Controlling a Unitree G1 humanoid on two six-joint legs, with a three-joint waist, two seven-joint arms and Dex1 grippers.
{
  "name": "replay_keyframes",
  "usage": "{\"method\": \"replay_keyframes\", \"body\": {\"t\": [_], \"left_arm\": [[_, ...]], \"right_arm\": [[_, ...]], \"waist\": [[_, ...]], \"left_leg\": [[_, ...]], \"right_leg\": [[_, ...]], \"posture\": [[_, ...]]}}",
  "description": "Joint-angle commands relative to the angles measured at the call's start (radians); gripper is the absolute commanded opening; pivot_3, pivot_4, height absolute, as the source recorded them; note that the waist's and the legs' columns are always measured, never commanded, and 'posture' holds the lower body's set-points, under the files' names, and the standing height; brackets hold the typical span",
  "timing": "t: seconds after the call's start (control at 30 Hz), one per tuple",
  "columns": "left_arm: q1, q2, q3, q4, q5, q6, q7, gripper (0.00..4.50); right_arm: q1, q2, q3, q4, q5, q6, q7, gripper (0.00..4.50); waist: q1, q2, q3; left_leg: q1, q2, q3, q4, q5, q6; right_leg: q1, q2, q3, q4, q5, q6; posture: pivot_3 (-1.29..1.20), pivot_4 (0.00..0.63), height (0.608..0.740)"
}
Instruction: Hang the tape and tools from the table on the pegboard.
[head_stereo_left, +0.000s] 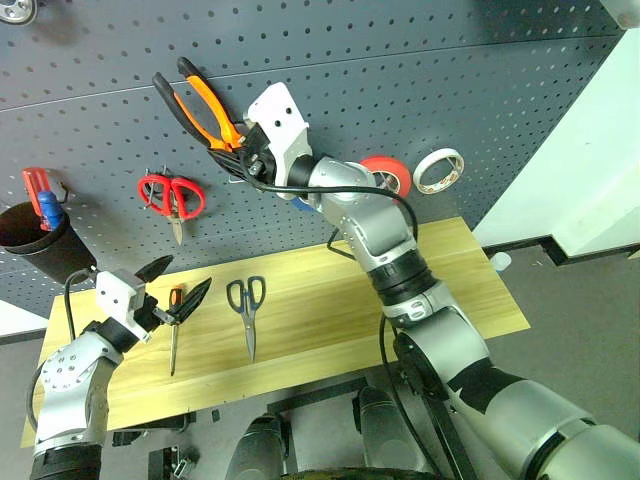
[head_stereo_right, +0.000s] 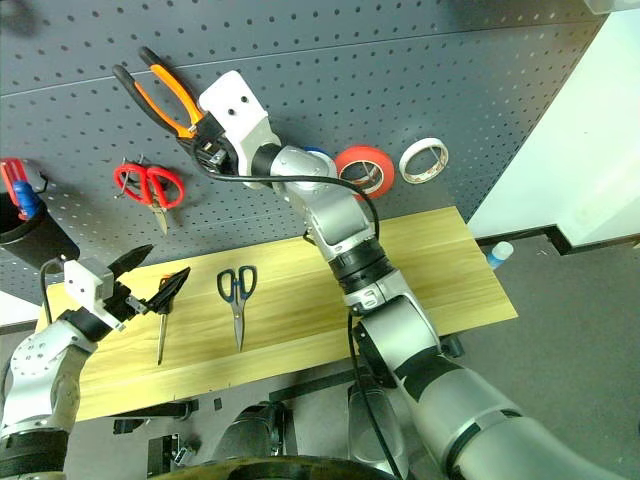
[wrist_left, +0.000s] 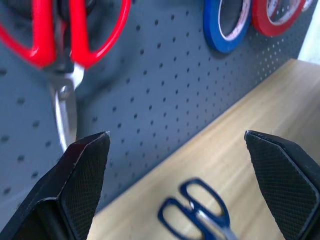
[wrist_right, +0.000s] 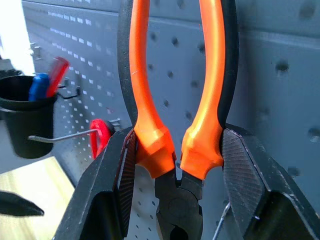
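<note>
My right gripper (head_stereo_left: 237, 145) is shut on the pliers (head_stereo_left: 195, 105) near their head, holding them high against the pegboard (head_stereo_left: 450, 80) with the orange-and-black handles pointing up. The right wrist view shows both fingers (wrist_right: 117, 175) clamped on the pliers (wrist_right: 175, 150). My left gripper (head_stereo_left: 176, 284) stands open well above the left end of the table (head_stereo_left: 450, 270), over the screwdriver (head_stereo_left: 173, 335). The dark-handled scissors (head_stereo_left: 247, 305) lie flat beside it. Red tape (head_stereo_left: 388, 173) and white tape (head_stereo_left: 438, 170) hang on the board, with blue tape (wrist_left: 227, 25) beside them.
Red-handled scissors (head_stereo_left: 172, 195) hang on the board left of the pliers. A black cup (head_stereo_left: 35, 235) holding tools hangs at the far left. A small bottle (head_stereo_right: 498, 254) sits past the table's right end.
</note>
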Motion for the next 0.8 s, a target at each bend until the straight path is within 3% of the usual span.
{"method": "replay_keyframes", "body": {"t": [0.03,0.37,0.8], "left_arm": [[-0.007,-0.006,-0.015,-0.022,0.019,-0.015,0.016,4.5],[-0.001,-0.018,-0.042,-0.06,0.009,0.005,0.032,4.5],[-0.024,-0.003,-0.022,-0.054,0.004,0.008,0.052,4.5]], "right_arm": [[-0.067,0.036,-0.034,0.039,0.005,-0.098,-0.039,2.1],[-0.128,0.069,-0.083,0.197,0.016,-0.268,-0.102,2.1],[-0.071,0.127,-0.06,0.257,-0.009,-0.391,-0.112,2.1]], "waist": [[-0.006,0.0,0.0],[-0.019,-0.002,-0.004],[-0.022,-0.003,-0.011]], "left_leg": [[-0.001,0.0,0.0,0.0,0.0,0.0],[-0.002,0.0,0.0,0.003,0.003,-0.002],[-0.001,0.0,0.0,0.002,0.006,-0.003]], "right_leg": [[-0.001,0.0,0.0,0.0,0.0,0.0],[-0.006,0.001,0.0,0.013,0.003,-0.004],[-0.006,0.002,0.001,0.013,0.007,-0.004]], "posture": [[-0.1,0.071,0.738],[-0.1,0.062,0.738],[-0.1,0.062,0.738]]}}
